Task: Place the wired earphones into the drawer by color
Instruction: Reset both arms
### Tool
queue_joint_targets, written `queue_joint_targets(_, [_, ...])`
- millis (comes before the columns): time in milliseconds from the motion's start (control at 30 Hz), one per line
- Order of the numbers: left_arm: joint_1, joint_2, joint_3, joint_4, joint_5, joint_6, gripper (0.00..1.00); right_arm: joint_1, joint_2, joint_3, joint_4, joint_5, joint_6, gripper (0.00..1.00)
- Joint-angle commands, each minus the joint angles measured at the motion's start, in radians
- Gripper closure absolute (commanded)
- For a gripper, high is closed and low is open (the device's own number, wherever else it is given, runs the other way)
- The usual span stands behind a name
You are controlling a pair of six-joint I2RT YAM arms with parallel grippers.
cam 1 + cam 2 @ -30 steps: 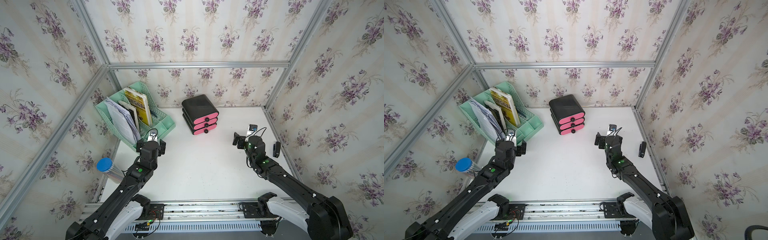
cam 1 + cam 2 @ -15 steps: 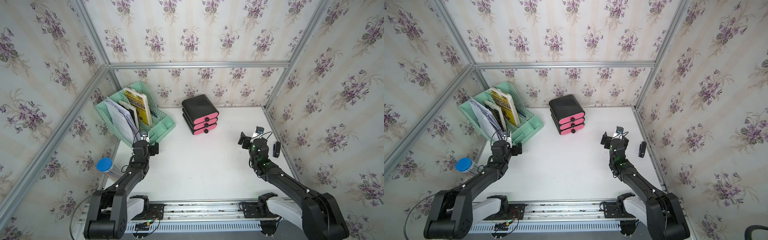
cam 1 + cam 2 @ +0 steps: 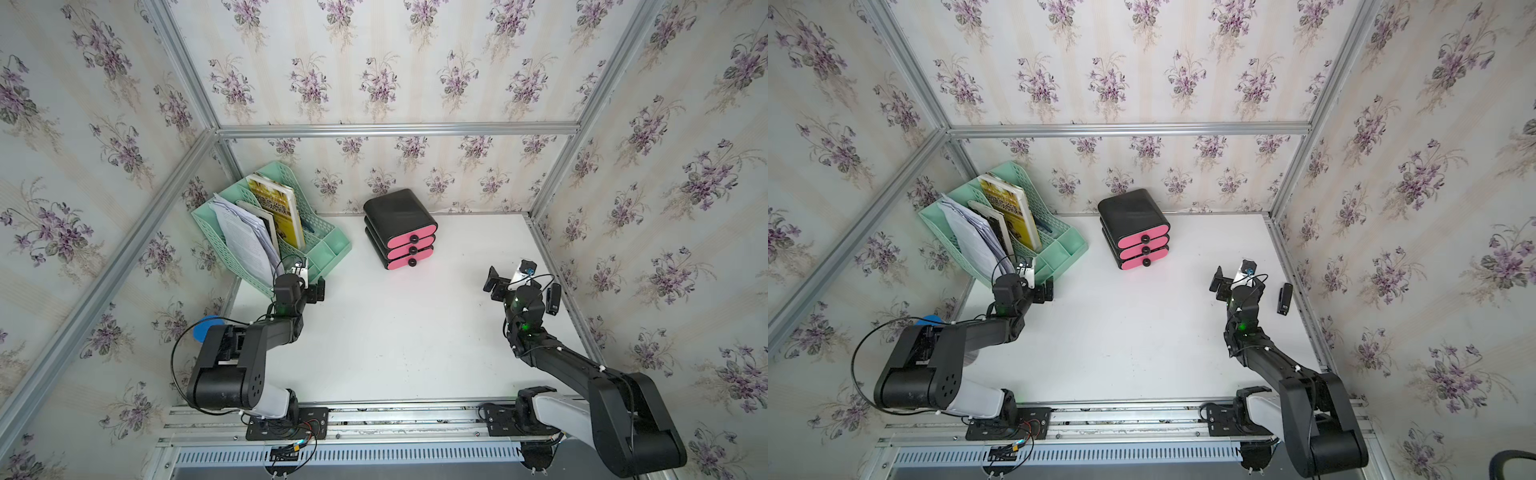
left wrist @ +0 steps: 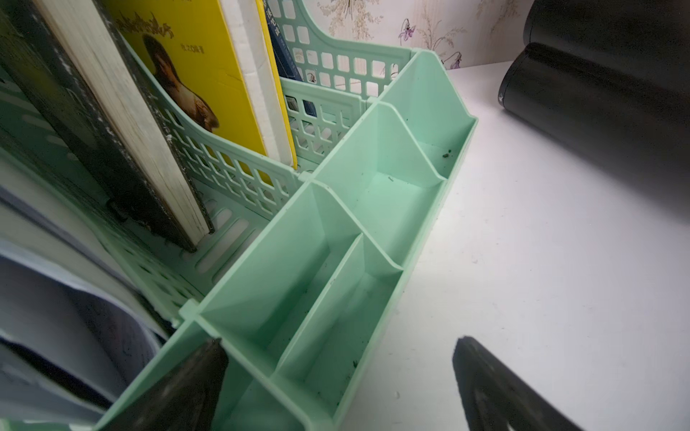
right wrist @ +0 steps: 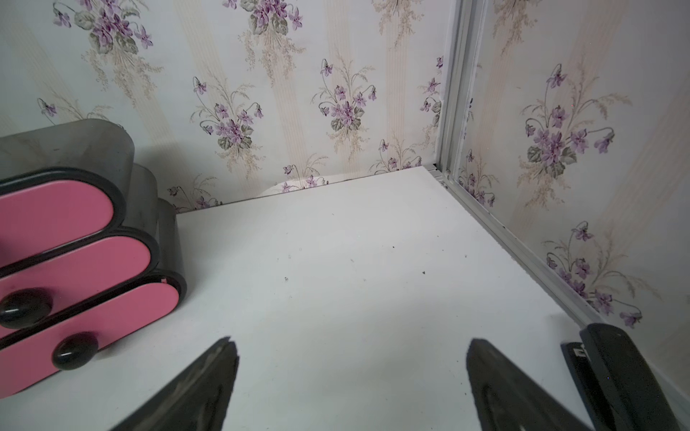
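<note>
The left tool has come down since a second ago. The left arm [image 3: 270, 332] is folded with its elbow raised near its base, and the left tool [image 4: 338, 341] now sits just beside the front corner of the green organiser [image 3: 332, 245]. The right tool [image 5: 349, 347] has shifted toward the right wall, close to the black stapler [image 3: 1284, 298].

Left tool: released, jaws wide apart, nothing between them. One fingertip [image 4: 209, 358] shows over the organiser's front compartments, the other over bare counter [image 3: 407, 332].

Right tool: released, jaws wide, nothing held, above the counter and facing the back corner.

Drawer unit [image 3: 399, 210]: black shell, three pink fronts, all closed. It stands at the back of the counter, well apart from both tools.

Wired earphones: not locatable in any view.

Organiser: holds upright books [image 3: 276, 208] and papers [image 3: 241, 237].
</note>
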Motion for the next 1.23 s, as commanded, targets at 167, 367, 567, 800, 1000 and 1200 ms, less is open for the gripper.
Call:
queue_joint_targets(167, [0.0, 0.0, 0.003, -0.002, 0.028, -0.002, 0.01, -0.043, 0.202, -0.007, 0.24, -0.019, -0.078, 0.0])
queue_joint_targets(367, [-0.002, 0.0, 0.004, -0.002, 0.026, -0.001, 0.01, -0.06, 0.31, -0.033, 0.387, -0.035, -0.062, 0.0])
queue_joint_targets(567, [-0.002, 0.001, 0.004, -0.002, 0.026, 0.0, 0.01, -0.072, 0.354, -0.086, 0.522, -0.023, -0.043, 0.0])
queue_joint_targets(800, [-0.002, 0.002, 0.005, -0.003, 0.027, -0.001, 0.01, -0.073, 0.353, -0.082, 0.519, -0.018, -0.044, 0.0])
queue_joint_targets(1000, [-0.002, 0.003, 0.005, -0.003, 0.026, -0.001, 0.01, -0.073, 0.348, -0.08, 0.507, -0.019, -0.043, 0.0])
queue_joint_targets(1200, [-0.005, 0.0, 0.004, -0.002, 0.022, 0.003, 0.01, -0.072, 0.351, -0.082, 0.515, -0.019, -0.045, 0.0])
